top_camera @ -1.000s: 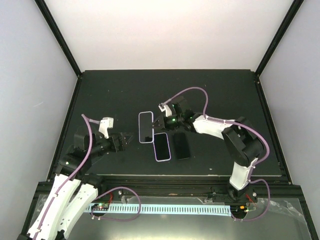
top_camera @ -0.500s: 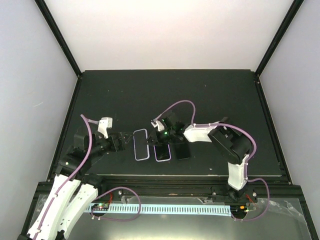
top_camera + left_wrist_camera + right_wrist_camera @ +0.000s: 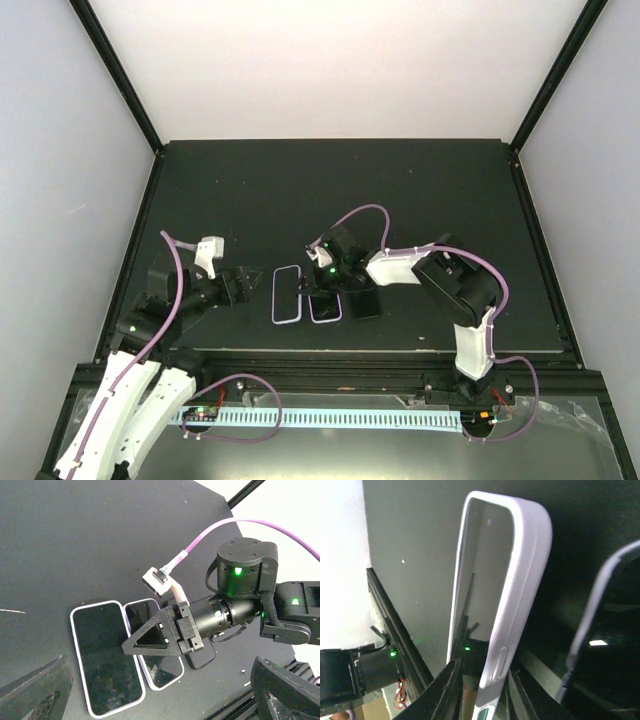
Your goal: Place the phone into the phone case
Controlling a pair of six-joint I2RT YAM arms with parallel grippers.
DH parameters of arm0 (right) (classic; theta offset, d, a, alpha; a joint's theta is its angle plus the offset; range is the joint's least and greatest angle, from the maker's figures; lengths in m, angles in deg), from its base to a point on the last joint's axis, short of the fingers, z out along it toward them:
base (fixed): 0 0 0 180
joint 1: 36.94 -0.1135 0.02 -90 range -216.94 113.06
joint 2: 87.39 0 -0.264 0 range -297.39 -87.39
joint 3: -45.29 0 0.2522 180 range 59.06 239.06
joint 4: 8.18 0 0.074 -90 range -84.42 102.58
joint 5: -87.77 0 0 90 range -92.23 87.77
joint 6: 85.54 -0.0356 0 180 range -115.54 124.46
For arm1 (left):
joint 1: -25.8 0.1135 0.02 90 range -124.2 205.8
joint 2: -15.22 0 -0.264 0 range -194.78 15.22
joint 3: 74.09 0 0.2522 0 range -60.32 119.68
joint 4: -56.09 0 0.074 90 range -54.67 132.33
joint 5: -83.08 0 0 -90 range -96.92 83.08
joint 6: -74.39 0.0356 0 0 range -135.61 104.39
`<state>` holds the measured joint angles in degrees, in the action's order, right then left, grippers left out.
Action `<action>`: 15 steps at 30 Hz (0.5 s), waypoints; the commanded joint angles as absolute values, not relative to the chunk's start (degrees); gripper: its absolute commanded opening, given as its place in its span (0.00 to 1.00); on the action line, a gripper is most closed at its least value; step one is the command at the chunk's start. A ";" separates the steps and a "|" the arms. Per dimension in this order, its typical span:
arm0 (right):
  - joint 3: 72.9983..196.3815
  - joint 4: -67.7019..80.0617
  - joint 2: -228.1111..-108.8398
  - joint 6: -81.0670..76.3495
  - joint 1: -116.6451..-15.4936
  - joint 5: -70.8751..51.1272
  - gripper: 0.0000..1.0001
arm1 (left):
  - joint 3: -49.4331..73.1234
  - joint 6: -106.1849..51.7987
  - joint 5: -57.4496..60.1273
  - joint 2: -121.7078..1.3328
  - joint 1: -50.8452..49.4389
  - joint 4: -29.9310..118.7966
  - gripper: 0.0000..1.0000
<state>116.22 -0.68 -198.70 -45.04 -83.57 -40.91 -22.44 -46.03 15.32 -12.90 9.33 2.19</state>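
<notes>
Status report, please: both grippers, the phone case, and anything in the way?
Left gripper open, holding nothing. Right gripper astride the white case's edge, grip unclear. Case flat, filled by a dark glossy screen. Another white-rimmed piece close beside it.

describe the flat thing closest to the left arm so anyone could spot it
On the black table, three phone-sized rectangles lie in a row near the front edge. It is the left-end one: white rim, dark glossy middle, the right gripper at its right edge, while the right arm overlaps the other two.

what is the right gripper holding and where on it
The right gripper straddles one side wall of the white phone case, near its middle; whether it clamps cannot be told. The left gripper holds nothing.
</notes>
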 commanded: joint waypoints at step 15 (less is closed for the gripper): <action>118.99 12.95 -186.54 -35.81 -83.33 -31.23 0.90 | -19.77 -48.31 14.00 -12.56 9.45 1.27 0.99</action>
